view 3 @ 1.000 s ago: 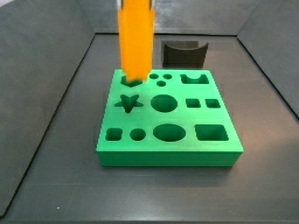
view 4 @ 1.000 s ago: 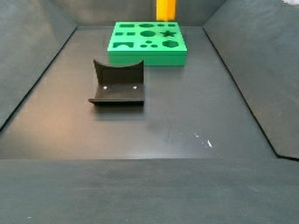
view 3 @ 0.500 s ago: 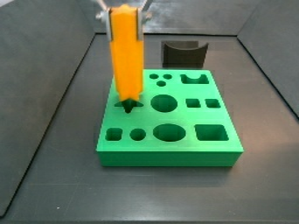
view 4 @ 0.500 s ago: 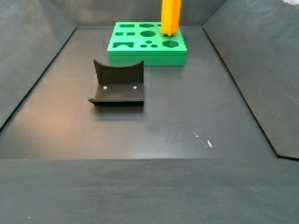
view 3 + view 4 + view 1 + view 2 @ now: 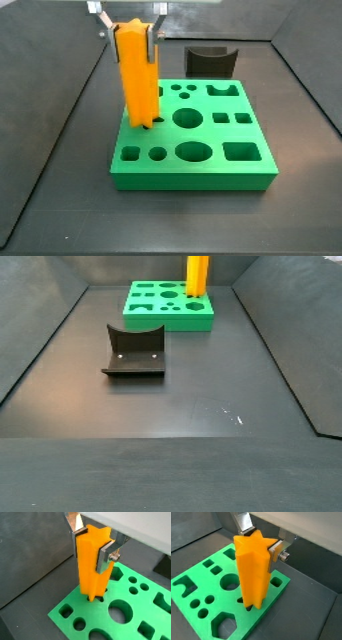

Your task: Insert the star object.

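The star object (image 5: 139, 75) is a tall bright orange ridged prism, held upright. My gripper (image 5: 130, 27) is shut on its upper end, one silver finger on each side, as both wrist views show (image 5: 93, 547) (image 5: 254, 547). Its lower end is at the top of the star-shaped hole, not in it, of the green block (image 5: 214, 167). In a wrist view the base of the star object (image 5: 91, 594) overlaps that hole's outline. The star object (image 5: 197, 274) and green block (image 5: 147, 318) also show far back in a side view.
A dark grey curved block (image 5: 135, 352) stands on the dark floor, apart from the green block; it also shows behind the block (image 5: 210, 60). Grey walls close in the workspace on both sides.
The gripper has come down with the star object. Its lower end went from above the block's back edge to the star hole and now is over it.
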